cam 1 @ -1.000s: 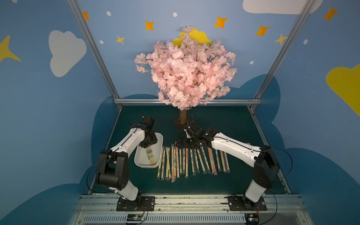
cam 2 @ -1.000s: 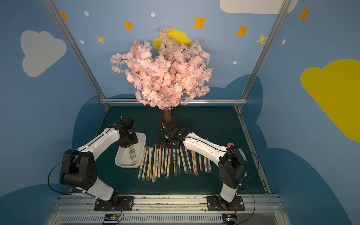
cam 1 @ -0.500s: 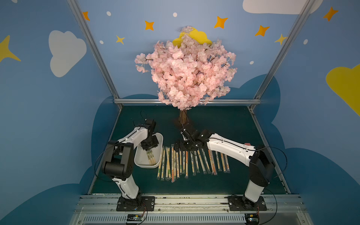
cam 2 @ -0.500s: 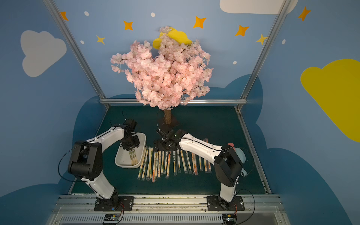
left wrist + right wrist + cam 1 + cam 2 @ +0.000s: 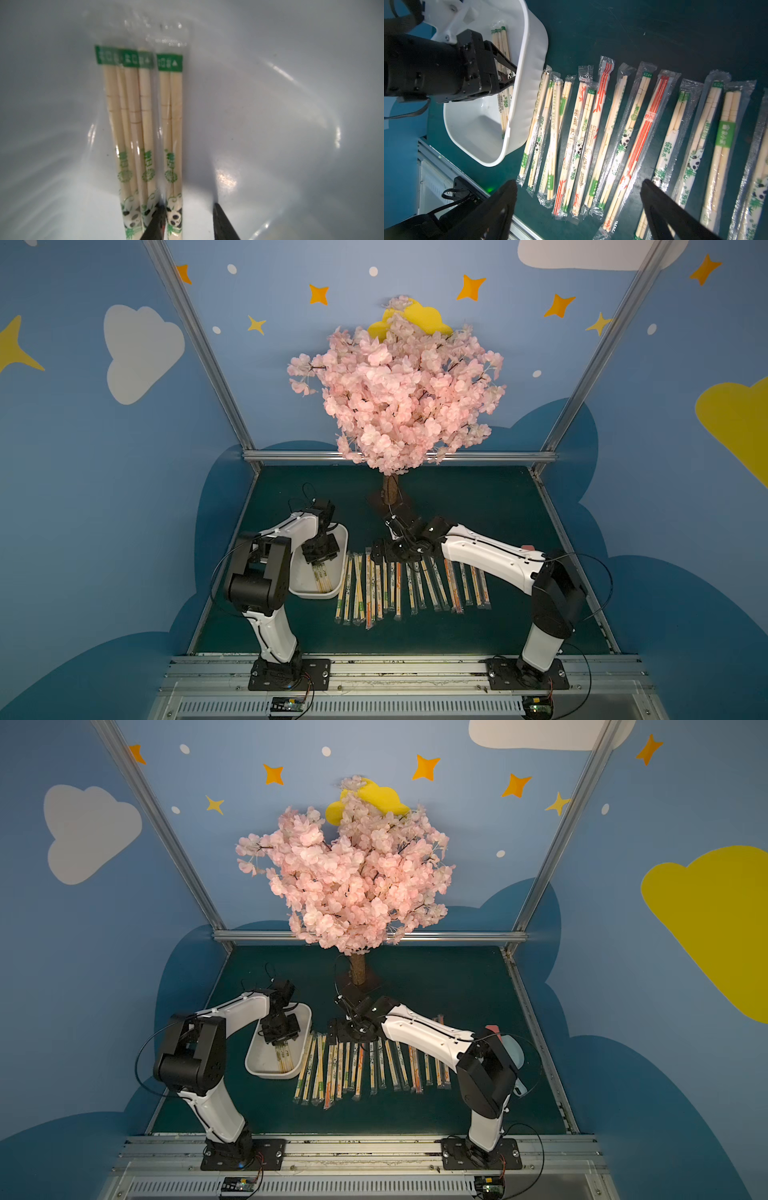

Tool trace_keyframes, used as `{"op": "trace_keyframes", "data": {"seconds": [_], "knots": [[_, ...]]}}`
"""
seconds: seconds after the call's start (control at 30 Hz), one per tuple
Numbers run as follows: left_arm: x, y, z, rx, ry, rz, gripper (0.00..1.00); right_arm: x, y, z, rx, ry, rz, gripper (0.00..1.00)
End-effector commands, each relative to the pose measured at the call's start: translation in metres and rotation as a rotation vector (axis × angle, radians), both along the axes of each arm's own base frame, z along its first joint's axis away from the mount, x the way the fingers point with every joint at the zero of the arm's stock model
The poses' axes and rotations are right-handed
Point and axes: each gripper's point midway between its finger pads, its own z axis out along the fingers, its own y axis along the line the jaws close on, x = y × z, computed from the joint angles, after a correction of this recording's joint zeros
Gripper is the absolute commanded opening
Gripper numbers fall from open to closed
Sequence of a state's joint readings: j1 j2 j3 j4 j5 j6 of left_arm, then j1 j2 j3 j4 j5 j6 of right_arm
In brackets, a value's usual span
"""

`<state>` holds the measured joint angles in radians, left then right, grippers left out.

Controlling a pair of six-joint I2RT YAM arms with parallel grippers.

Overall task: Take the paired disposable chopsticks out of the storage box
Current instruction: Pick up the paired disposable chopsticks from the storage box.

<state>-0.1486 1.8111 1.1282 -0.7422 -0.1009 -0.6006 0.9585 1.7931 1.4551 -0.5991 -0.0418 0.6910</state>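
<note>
The white storage box (image 5: 309,594) (image 5: 270,1074) stands left of centre on the green mat. My left gripper (image 5: 320,562) (image 5: 282,1042) reaches down into it. In the left wrist view the left gripper (image 5: 188,207) is open, its jaws either side of one panda-printed chopstick pair (image 5: 172,124) on the box floor (image 5: 270,124). One finger (image 5: 154,224) sits between that pair and two overlapping pairs (image 5: 128,124). My right gripper (image 5: 382,558) (image 5: 578,182) hangs wide open and empty over a row of sleeved chopsticks (image 5: 411,589) (image 5: 612,135) on the mat.
A pink blossom tree stands at the back centre, its trunk (image 5: 390,489) just behind the right gripper. A light-blue item (image 5: 513,1048) lies behind the right arm's elbow. A metal rail (image 5: 395,672) runs along the front edge.
My left gripper has dropped into the storage box and its jaws have narrowed round one pair. The right gripper has shifted left and lower over the row, still open.
</note>
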Motion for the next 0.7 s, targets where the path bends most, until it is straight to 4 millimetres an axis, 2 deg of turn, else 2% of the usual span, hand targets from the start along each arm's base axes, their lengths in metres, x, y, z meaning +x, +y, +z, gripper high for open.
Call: {"op": "trace_keyframes", "data": {"seconds": [0.0, 0.07, 0.17, 0.43, 0.67], "knots": [[-0.004, 0.0, -0.013, -0.005, 0.039, -0.014, 0.36, 0.001, -0.002, -0.001, -0.023, -0.006, 0.001, 0.96], [-0.005, -0.001, -0.016, -0.006, 0.047, -0.015, 0.34, 0.001, -0.002, -0.001, -0.022, -0.008, 0.0, 0.96], [-0.005, -0.002, -0.018, -0.012, 0.048, -0.021, 0.25, 0.001, -0.002, -0.002, -0.024, -0.007, 0.0, 0.96], [-0.006, -0.003, -0.018, -0.021, 0.048, -0.032, 0.14, 0.001, -0.002, -0.003, -0.025, -0.003, 0.002, 0.96], [-0.001, -0.003, -0.004, -0.02, 0.006, -0.047, 0.08, 0.001, -0.002, -0.003, -0.025, -0.002, 0.001, 0.96]]}}
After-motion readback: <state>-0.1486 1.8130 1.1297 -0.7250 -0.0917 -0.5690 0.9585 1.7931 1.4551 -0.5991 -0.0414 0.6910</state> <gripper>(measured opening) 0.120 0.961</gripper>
